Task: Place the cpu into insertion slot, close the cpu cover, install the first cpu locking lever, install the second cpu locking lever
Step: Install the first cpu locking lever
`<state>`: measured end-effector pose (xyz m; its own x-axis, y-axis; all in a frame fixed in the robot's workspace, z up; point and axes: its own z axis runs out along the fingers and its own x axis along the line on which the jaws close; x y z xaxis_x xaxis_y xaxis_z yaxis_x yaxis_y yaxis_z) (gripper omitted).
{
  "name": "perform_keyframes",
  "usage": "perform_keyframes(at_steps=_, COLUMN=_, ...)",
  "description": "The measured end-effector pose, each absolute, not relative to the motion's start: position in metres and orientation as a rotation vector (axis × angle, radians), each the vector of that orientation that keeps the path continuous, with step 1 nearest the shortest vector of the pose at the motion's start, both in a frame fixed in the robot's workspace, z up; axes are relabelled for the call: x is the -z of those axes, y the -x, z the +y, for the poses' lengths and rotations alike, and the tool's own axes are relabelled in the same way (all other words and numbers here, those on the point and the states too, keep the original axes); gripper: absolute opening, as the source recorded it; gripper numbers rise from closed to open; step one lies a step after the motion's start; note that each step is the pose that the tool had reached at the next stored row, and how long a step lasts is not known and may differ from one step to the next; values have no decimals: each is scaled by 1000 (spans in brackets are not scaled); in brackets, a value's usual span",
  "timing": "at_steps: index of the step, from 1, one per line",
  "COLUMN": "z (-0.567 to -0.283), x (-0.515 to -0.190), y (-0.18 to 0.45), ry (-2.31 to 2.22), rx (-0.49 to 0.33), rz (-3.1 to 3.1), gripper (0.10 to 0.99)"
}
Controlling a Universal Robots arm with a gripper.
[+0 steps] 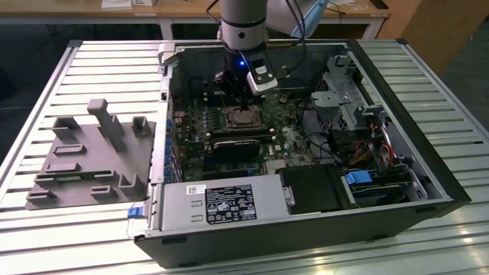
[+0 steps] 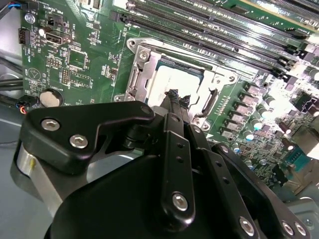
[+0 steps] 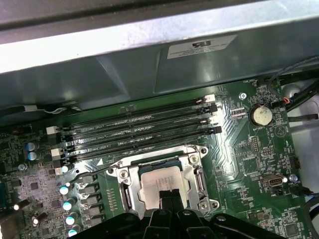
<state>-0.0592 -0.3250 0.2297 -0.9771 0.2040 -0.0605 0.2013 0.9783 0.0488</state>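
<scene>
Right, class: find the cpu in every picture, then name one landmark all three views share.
Exterior view: the cpu lies in the open case, directly below the arm.
Second wrist view: the cpu sits just past the hand.
First wrist view: the cpu sits between the hand and the long black slots.
Shared landmark: the silver cpu cover framing it.
</scene>
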Motion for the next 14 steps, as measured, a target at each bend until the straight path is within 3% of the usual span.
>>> perform_keyframes(at_steps=14, z=-325, x=-234, y=59, ry=-314, rx=-65, rz=3060, gripper=106)
